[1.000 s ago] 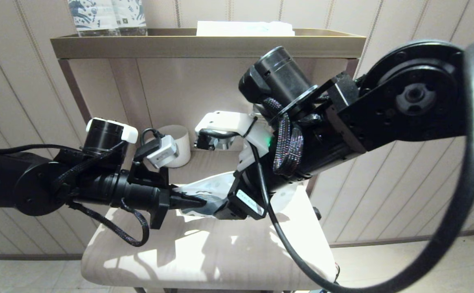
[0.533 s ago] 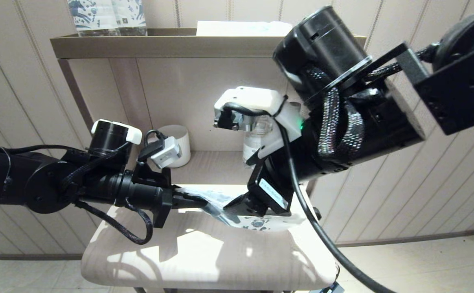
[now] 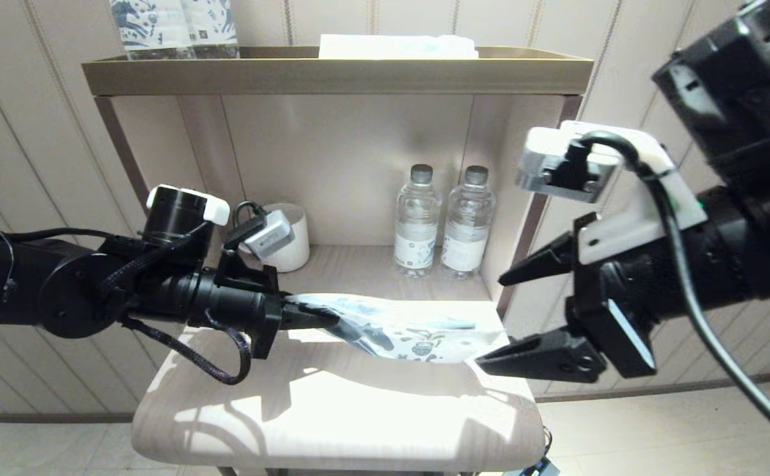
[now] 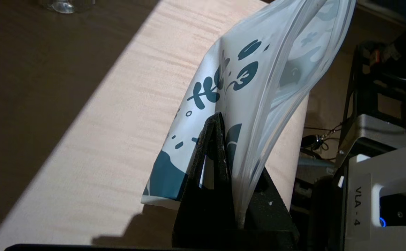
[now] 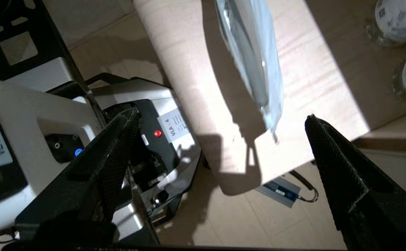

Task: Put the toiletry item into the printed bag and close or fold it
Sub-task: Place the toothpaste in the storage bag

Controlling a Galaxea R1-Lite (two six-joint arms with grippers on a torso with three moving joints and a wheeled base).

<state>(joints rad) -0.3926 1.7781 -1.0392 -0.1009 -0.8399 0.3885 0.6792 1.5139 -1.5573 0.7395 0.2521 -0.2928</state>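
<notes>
Head view. Printed bag [image 3: 411, 327]: held level above the pale shelf top [image 3: 332, 423], long axis running across the robot from its left to its right. Left gripper [image 3: 315, 320] was clenched on the bag's left end. The free end pointed at the right gripper [image 3: 517, 317], which stood just beside that end, jaws spread wide, grasping nothing. A thin dark line lay along the bag's length inside it, judged to be the toiletry item [image 3: 451, 324]; head direction could not be told. Two water bottles [image 3: 444, 228] stood behind on the shelf.

Left wrist view. Bag [image 4: 258, 80] rose away from the shut fingers, its edge pinched between them, print outward.

Right wrist view. Bag's free tip [image 5: 258, 69] hung between and ahead of the two spread fingers [image 5: 332, 157], touching neither. The right arm was the nearer to the free end; closing or folding would turn on that end.
</notes>
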